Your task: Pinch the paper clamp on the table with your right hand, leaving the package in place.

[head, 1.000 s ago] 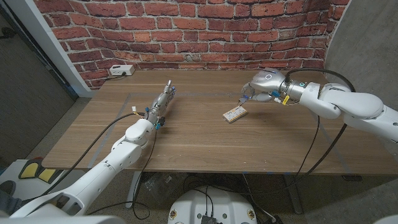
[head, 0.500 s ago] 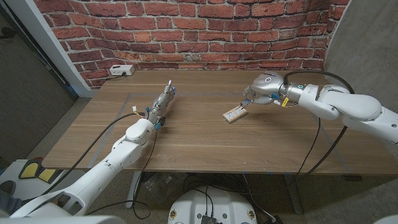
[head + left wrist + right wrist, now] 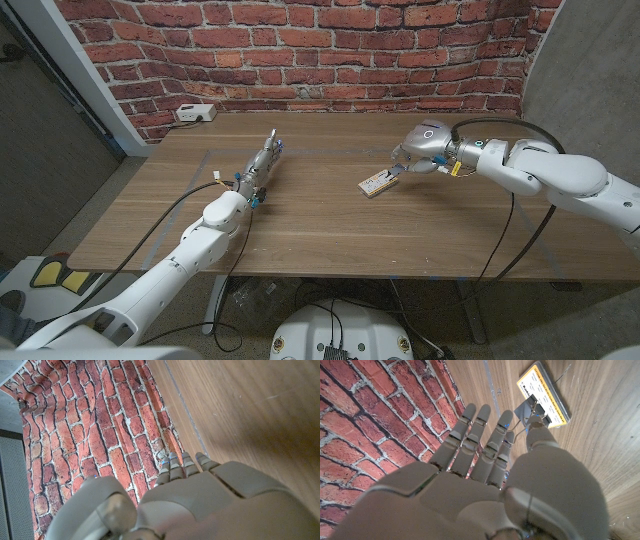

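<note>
The package [image 3: 378, 183] is a small flat card with a yellow rim [image 3: 546, 391], lying on the wooden table [image 3: 330, 225] right of the middle. A silver paper clamp [image 3: 393, 172] is held above its far right end, and its wire handles [image 3: 526, 410] stick out toward my right hand. That hand [image 3: 425, 148] has come down with the clamp, fingers [image 3: 475, 435] straight and the thumb [image 3: 536, 430] at the handles. The handles lie between the thumb and the nearest fingertip, which pinch them. My left hand [image 3: 262, 162] is held above the table at the left, fingers [image 3: 182, 465] straight, holding nothing.
A white power strip [image 3: 194, 113] lies at the table's back left, against the brick wall [image 3: 330, 50]. Faint tape lines [image 3: 330, 152] cross the far part of the tabletop. A black cable [image 3: 520, 235] hangs from my right arm over the table's right side.
My right hand has sunk and turned toward the package, carrying the clamp with it. The package and my left hand have stayed put.
</note>
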### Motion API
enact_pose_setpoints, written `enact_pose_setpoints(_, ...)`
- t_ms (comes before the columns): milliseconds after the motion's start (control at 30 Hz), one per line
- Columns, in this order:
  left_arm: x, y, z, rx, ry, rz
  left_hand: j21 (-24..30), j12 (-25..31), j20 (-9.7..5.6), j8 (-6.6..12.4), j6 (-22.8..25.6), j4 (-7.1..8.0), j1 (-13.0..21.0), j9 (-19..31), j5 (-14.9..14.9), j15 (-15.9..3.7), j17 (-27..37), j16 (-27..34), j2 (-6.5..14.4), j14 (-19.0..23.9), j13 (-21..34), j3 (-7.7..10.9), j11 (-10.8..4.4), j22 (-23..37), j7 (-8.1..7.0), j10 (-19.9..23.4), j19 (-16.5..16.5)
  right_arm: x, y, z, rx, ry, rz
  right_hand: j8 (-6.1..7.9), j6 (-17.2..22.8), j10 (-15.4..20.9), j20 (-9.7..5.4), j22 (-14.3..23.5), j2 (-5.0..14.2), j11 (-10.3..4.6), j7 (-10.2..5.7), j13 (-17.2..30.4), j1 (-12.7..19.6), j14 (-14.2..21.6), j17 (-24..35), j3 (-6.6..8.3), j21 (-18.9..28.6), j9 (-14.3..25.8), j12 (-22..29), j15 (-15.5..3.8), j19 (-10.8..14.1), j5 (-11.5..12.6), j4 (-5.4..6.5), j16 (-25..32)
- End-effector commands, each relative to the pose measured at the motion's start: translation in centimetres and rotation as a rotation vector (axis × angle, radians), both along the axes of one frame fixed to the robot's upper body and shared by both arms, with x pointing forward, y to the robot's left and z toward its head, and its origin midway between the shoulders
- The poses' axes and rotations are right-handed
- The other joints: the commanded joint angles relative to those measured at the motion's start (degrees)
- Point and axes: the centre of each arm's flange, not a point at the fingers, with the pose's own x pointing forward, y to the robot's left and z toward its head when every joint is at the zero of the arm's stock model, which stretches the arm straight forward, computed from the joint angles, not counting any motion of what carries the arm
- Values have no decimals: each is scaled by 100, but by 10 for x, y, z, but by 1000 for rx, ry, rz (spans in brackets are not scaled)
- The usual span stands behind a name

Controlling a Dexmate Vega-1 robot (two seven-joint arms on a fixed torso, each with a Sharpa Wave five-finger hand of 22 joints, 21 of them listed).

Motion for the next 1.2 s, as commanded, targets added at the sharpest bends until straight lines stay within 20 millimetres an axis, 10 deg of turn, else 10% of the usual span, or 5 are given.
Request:
enact_pose_setpoints(33, -1, 2, -2, -9, -2, 6, 20, -9, 15, -4, 10, -13, 30, 22, -22, 27, 25, -1, 24, -40, 19, -49, -4, 25, -21, -18, -48, 2, 2, -3, -39, -3, -13, -45, 1190, -74, -338, 13, -70, -3, -261, 7, -80, -64, 23, 14, 29, 21, -20, -405, -5, -2, 74, 5)
enact_pose_setpoints(1200, -14, 14, -12, -29, -3, 29, 24, -8, 15, -2, 16, -12, 48, 22, -25, 26, 25, 1, 48, -39, 19, -94, 2, 25, -22, -18, -49, 26, 10, -19, -148, 26, -24, -208, 995, -300, -300, 4, -252, 3, -257, 13, -354, -188, 40, -157, 15, 24, -68, -392, -69, 4, 157, 11)
